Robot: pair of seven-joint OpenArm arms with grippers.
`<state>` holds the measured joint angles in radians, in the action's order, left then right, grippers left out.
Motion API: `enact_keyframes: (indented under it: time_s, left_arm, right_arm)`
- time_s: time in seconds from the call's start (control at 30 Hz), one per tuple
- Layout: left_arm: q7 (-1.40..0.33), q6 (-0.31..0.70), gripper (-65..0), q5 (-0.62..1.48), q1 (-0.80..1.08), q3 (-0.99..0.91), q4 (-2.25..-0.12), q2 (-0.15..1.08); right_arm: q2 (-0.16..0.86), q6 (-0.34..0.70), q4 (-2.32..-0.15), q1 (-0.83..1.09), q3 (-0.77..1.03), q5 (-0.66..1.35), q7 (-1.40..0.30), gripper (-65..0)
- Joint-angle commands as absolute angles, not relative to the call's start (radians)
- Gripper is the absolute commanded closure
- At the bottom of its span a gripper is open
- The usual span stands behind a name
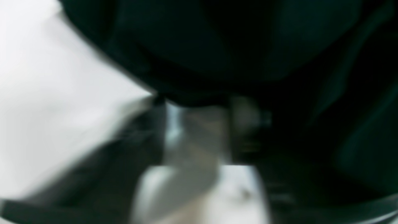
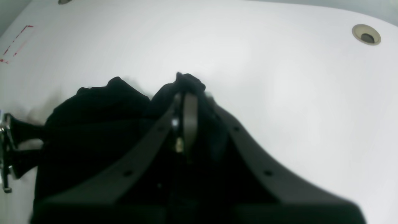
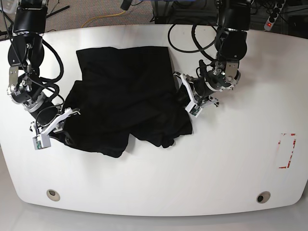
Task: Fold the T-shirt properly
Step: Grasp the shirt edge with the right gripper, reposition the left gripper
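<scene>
The black T-shirt (image 3: 125,96) lies spread and rumpled on the white table (image 3: 216,163), left of centre. My right gripper (image 3: 67,126) is at its near left corner. The right wrist view shows this gripper (image 2: 186,90) shut on a bunched fold of the T-shirt (image 2: 93,130). My left gripper (image 3: 185,98) sits at the shirt's right edge. In the blurred left wrist view, the left gripper (image 1: 196,102) meets the edge of the T-shirt (image 1: 233,46). A pale gap shows between its fingers, and the blur hides whether they clamp the cloth.
A red tape rectangle (image 3: 287,150) marks the table's right side, also visible from the right wrist as the tape rectangle (image 2: 15,43). Cable holes (image 3: 53,194) (image 3: 262,197) sit near the front edge. Cables and both arm bases crowd the back edge.
</scene>
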<state>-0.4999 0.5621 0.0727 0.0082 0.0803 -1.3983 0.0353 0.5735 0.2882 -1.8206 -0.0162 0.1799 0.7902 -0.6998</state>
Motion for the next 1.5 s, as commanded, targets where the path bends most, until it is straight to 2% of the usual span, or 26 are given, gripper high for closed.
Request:
enact_keyframes:
  time_s: [0.0, 0.23, 0.43, 0.7, 0.87, 0.93, 1.0, 1.13, 1.2, 1.47]
  left_arm:
    - [-0.536, 0.573, -0.6, 0.059, -0.038, 0.084, -1.343, 0.030]
    - [-0.535, 0.575, 0.0, 0.065, -0.036, 0.074, -1.343, 0.036]
    - [-0.538, 0.575, 0.0, 0.058, 0.025, 0.002, -1.486, 0.064]
    - [-0.590, 0.575, 0.0, 0.064, 0.108, -0.007, -1.670, 0.174]
    - [-0.593, 0.575, -1.5, 0.064, 0.116, -0.065, -1.702, 0.170]
    - [-0.593, 0.575, -8.1, 0.064, 0.091, -0.067, -1.678, 0.148]
    - [-0.593, 0.575, -21.4, 0.064, 0.050, -0.068, -1.647, 0.122]
    - [-0.593, 0.575, -41.0, 0.064, -0.004, -0.064, -1.570, 0.082]
    - [-0.593, 0.575, -43.3, 0.062, -0.041, -0.062, -1.512, 0.058]
    - [-0.644, 0.576, -43.6, 0.067, -0.137, -0.010, -1.369, 0.041]
  right_arm:
    - [0.593, 0.289, -1.836, -0.030, 0.193, 0.803, -0.667, 0.0]
    - [0.593, 0.289, -1.836, -0.030, 0.191, 0.803, -0.667, 0.0]
    - [0.593, 0.289, -1.836, -0.028, 0.191, 0.803, -0.667, 0.0]
    - [0.591, 0.289, -1.836, -0.030, 0.191, 0.799, -0.667, 0.0]
    - [0.564, 0.289, -1.836, -0.030, 0.188, 0.797, -0.667, 0.0]
    - [0.562, 0.289, -1.834, -0.030, 0.188, 0.797, -0.667, 0.0]
    - [0.559, 0.289, -1.821, -0.028, 0.188, 0.797, -0.667, 0.0]
    - [0.555, 0.289, -1.816, -0.028, 0.188, 0.797, -0.667, 0.0]
    - [0.547, 0.289, -1.816, -0.028, 0.189, 0.797, -0.667, 0.0]
    - [0.545, 0.289, -1.814, -0.028, 0.193, 0.796, -0.667, 0.0]
